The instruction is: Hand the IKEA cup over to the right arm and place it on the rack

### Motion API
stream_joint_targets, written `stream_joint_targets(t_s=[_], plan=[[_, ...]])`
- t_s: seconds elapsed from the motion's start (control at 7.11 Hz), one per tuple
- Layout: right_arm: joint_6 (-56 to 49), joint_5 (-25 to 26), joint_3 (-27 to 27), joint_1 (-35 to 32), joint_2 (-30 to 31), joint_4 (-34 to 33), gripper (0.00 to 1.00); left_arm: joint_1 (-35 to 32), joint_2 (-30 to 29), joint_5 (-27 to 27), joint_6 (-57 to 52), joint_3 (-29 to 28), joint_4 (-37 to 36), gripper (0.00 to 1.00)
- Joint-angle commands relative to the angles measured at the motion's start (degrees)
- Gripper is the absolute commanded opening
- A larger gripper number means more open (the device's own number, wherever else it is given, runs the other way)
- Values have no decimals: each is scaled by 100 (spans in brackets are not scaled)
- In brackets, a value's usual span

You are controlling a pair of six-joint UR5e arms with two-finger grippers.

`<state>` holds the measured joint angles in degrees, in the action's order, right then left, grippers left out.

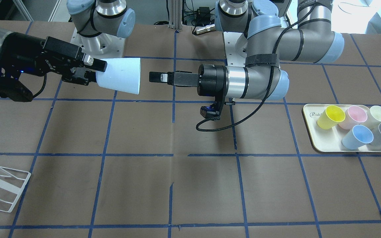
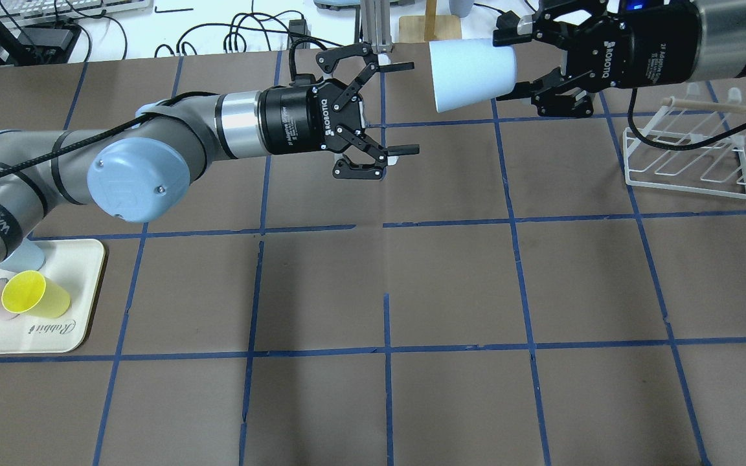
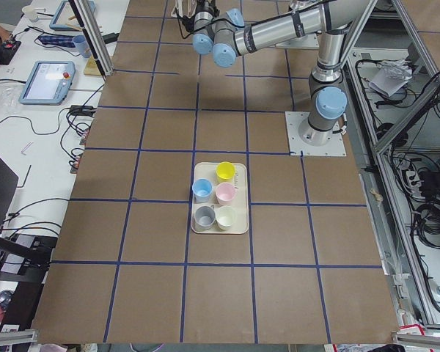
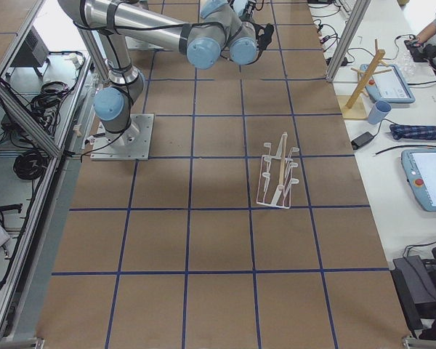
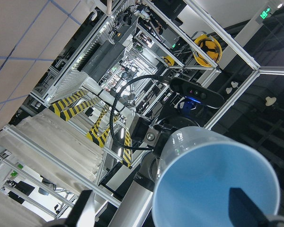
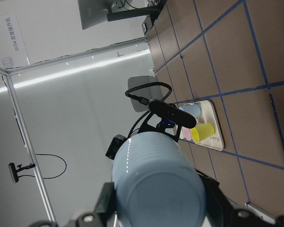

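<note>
From overhead, you'll find the cream tray (image 2: 85,275) at the far left, well apart from the rack (image 2: 684,175), with a yellow cup (image 2: 35,294) standing on it. Nearer the rack, the left gripper (image 2: 406,107) hangs with its jaws spread wide, grasping nothing, facing the blue cup (image 2: 470,72). That cup lies sideways in the air, left of the rack and not touching it. The right gripper (image 2: 506,68) is clenched on its narrow end.

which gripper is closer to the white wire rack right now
Right. The right gripper, shut on the IKEA cup, is on the rack's half of the table; the open left gripper is near the table's middle, farther away.
</note>
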<state>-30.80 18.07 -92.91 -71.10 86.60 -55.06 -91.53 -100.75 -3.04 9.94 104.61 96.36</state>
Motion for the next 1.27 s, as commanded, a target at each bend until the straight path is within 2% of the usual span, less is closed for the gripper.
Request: stream_joint_targets(t_s=[0.0, 0.14, 0.28, 0.42, 0.7, 0.98, 1.12], plan=[[21, 361, -16, 244, -38, -617, 22, 450, 64, 871, 612, -37, -500, 98], [143, 1060, -16, 402, -38, -1133, 22, 782, 73, 2024, 1293, -81, -1427, 99], [493, 2146, 1, 456, -47, -2008, 22, 882, 116, 2880, 1840, -160, -2210, 100], [818, 3192, 1, 456, -47, -2852, 22, 917, 178, 3384, 1871, -247, -2331, 100], [1058, 5021, -16, 448, -38, -4059, 22, 874, 301, 5209, 1296, -703, -2289, 100], [989, 6352, -34, 395, -91, -4896, 20, 874, 511, 6494, 502, -661, -2097, 100], [788, 6941, -34, 377, -161, -5318, 16, 856, 704, 7258, 100, -757, -1686, 100]])
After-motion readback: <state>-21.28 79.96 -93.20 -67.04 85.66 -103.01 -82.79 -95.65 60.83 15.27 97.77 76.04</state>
